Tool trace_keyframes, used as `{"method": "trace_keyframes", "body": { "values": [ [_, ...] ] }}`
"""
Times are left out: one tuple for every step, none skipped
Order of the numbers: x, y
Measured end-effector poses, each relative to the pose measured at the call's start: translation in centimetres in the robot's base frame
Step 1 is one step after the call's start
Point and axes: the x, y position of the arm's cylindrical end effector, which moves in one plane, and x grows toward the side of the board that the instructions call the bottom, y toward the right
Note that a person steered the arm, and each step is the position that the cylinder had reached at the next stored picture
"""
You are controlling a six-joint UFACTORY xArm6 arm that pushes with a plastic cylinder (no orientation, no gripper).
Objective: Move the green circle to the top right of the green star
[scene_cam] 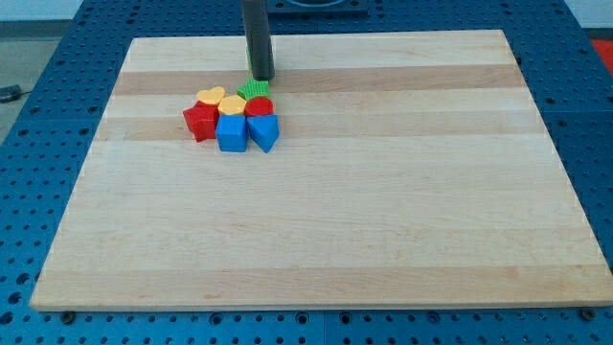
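Observation:
My tip (262, 78) stands at the view's top edge of a tight cluster of blocks, left of the board's middle. It touches or nearly touches a green block (253, 89) just below it. I can tell its shape by its points: a star. Only this one green block shows plainly; it is the green star, not the green circle. Below the green block lies a red circle (260, 106).
The cluster also holds a yellow heart (209, 96), a second yellow block (232, 103), a red star (200, 121), a blue cube (231, 134) and a blue wedge-like block (263, 131). The wooden board (383, 211) lies on a blue perforated table.

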Motion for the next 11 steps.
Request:
{"method": "trace_keyframes", "body": {
  "values": [
    [-1.2, 1.5],
    [-2.3, 5.9],
    [-6.5, 6.7],
    [-8.2, 4.7],
    [-8.1, 1.0],
    [-7.8, -1.4],
    [-6.0, -2.2],
    [-3.8, -2.2],
    [-2.5, -2.2],
    [-1.8, -2.2],
    [-1.0, -2.2]
  ]
}}
